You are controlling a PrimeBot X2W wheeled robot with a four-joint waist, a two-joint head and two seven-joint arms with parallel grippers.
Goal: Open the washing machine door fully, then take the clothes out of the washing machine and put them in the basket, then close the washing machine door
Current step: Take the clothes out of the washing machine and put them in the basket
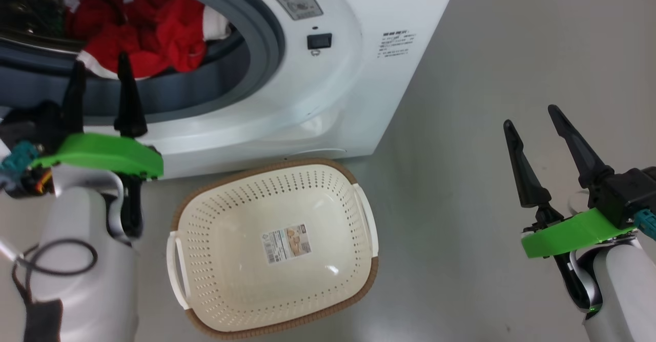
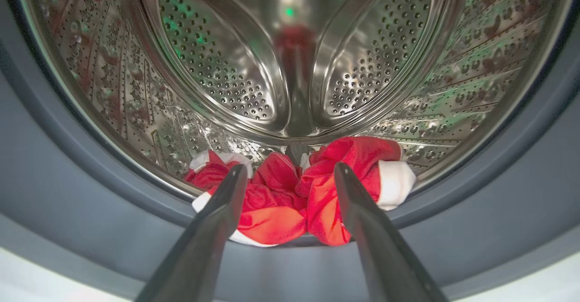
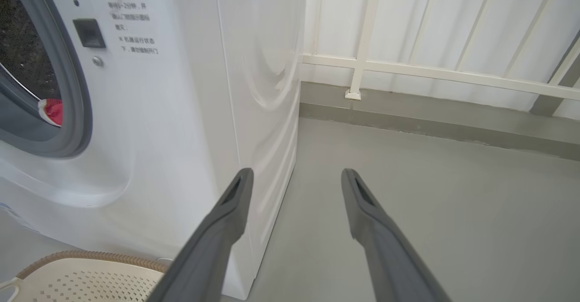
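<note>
The white washing machine (image 1: 359, 75) stands with its mouth uncovered; its door is out of view. Red clothes (image 1: 148, 29) with white trim lie at the drum's front lip against the grey rubber ring (image 1: 266, 49). My left gripper (image 1: 100, 62) is open just in front of that pile, fingertips at the ring. In the left wrist view the clothes (image 2: 290, 198) lie between and beyond the open fingers of my left gripper (image 2: 287, 173). The cream basket (image 1: 271, 247) sits empty on the floor below the machine. My right gripper (image 1: 530, 116) hangs open over bare floor to the right.
Grey floor (image 1: 487, 101) stretches right of the machine. In the right wrist view a white railing (image 3: 435, 73) with a low grey kerb runs behind the machine's side panel (image 3: 258, 89), and the basket's rim (image 3: 90, 256) shows at the bottom left.
</note>
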